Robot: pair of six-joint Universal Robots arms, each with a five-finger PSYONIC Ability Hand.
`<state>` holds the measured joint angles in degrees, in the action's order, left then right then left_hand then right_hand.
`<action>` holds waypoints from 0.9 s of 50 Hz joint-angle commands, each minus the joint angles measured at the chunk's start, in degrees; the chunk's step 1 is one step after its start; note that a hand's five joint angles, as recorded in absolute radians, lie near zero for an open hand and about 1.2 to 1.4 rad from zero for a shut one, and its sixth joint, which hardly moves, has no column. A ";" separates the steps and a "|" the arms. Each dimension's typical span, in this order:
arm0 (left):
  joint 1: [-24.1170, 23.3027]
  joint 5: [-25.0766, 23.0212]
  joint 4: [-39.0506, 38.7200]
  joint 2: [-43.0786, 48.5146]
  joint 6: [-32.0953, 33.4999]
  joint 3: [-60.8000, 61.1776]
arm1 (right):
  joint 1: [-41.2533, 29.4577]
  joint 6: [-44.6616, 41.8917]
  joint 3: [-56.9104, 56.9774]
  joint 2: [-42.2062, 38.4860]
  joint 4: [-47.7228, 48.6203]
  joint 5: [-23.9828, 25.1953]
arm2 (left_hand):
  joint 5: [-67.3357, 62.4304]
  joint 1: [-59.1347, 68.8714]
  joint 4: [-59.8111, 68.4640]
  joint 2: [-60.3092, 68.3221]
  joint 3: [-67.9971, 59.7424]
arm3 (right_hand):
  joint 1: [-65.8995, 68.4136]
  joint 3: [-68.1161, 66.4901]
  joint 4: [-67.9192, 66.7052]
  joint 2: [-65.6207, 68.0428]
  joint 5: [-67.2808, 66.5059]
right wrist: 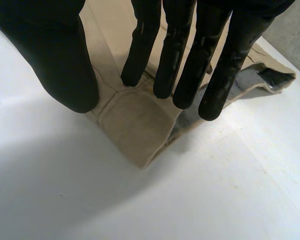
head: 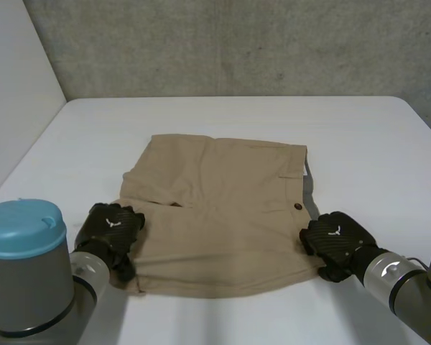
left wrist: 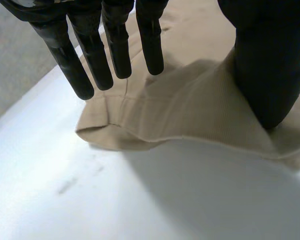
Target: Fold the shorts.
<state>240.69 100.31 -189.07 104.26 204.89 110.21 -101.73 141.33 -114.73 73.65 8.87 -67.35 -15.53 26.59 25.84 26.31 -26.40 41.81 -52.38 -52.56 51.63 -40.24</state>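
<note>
- We see the tan shorts (head: 215, 208) lying flat on the white table (head: 223, 115), which lies bare all round them. The waistband (head: 307, 188) is at their right end and the leg hems at their left.
- Our left hand (head: 113, 226) is at the shorts' near hem corner. In its wrist view the fingers (left wrist: 115, 55) reach out straight over the cloth while the thumb (left wrist: 270, 75) rests on top of it. Nothing is gripped, so the hand is released.
- Our right hand (head: 337, 241) is at the shorts' near waistband corner, just near of the dark button (head: 297, 207). Its fingers (right wrist: 180, 60) are straight with their tips down on the fabric, and the thumb (right wrist: 65, 65) sits at the cloth's edge. This hand is released too.
- We judge that the first fold is being set up. Both hands are placed at the near edge, but the cloth is not yet taken.
- The next move calls for both hands to pinch their corners together. They would then lift evenly and carry the near half over to the shorts' far edge, so that leg lies on leg without skew.
- Each hand bears a small white emblem (head: 337, 231) on its back, with no words we can read. A white scrap at the waistband's far end (right wrist: 271, 86) may be a label, though nothing on it is legible.
</note>
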 commanded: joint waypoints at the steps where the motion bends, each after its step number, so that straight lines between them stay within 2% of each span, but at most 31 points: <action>1: 2.14 -0.90 0.20 -0.81 14.91 0.44 | -0.05 0.00 0.03 0.01 -0.08 -0.41 | -2.02 0.95 1.71 1.24 -1.15 | 18.07 -7.50 -7.32 8.25 -9.64; 7: 3.29 -2.48 0.11 -1.16 17.56 -0.61 | 0.04 -0.70 0.21 0.01 -0.43 -0.41 | 3.69 -4.76 -4.00 -4.48 4.57 | 14.20 -3.63 -3.45 4.38 -5.77; 16: 2.85 -6.79 0.37 -5.64 15.98 -0.61 | 0.83 -1.06 0.82 1.59 -1.92 -0.06 | 9.76 -10.82 -10.07 -10.54 10.63 | 13.19 -2.61 -2.43 3.36 -4.76; 21: 2.59 -9.78 0.55 -8.10 8.71 -0.61 | 0.74 -0.97 0.73 1.33 -1.84 0.73 | 11.11 -12.17 -11.42 -11.89 11.98 | 13.19 -2.61 -2.43 3.36 -4.76; 28: 3.20 -10.49 2.30 -8.81 1.04 -0.79 | 0.30 -1.14 0.65 0.27 -1.40 0.47 | 10.44 -11.50 -10.75 -11.22 11.31 | 14.36 -3.78 -3.60 4.53 -5.93; 31: 3.20 -10.49 3.80 -8.98 -0.37 -0.18 | 0.56 -1.93 0.73 0.18 -1.22 0.12 | 8.09 -9.16 -8.40 -8.87 8.97 | 38.10 -27.53 -27.35 28.28 -29.67; 36: 2.50 -10.49 6.52 -11.18 -2.47 1.32 | 0.83 -1.50 1.26 0.53 -1.05 0.12 | -0.99 -0.08 0.68 0.21 -0.12 | 38.19 -27.62 -27.44 28.37 -29.76; 37: 1.98 -10.57 7.31 -12.40 -3.61 1.93 | 0.57 -1.32 1.61 0.71 -1.22 -0.40 | -7.50 6.43 7.19 6.72 -6.63 | 38.19 -27.62 -27.44 28.37 -29.76; 40: 0.40 -11.10 8.45 -14.34 -5.81 2.55 | 0.04 -0.45 2.14 0.80 -1.31 -0.67 | -14.94 13.88 14.63 14.16 -14.07 | 38.19 -27.62 -27.44 28.37 -29.76; 43: -1.80 -11.98 10.74 -16.28 -8.62 3.08 | -1.80 3.68 3.80 0.80 -1.57 -1.99 | -20.17 19.11 19.86 19.39 -19.30 | 38.19 -27.62 -27.44 28.37 -29.76; 45: -3.04 -12.16 12.93 -17.07 -9.77 3.43 | -2.86 8.94 5.65 0.71 -1.75 -5.14 | -20.52 19.45 20.21 19.74 -19.64 | 38.19 -27.62 -27.44 28.37 -29.76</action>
<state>241.30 89.14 -180.64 90.52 199.19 112.45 -101.94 141.60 -112.41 74.31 7.55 -68.21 -25.26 36.48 35.42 35.29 -35.30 52.33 -67.33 -68.08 66.90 -55.55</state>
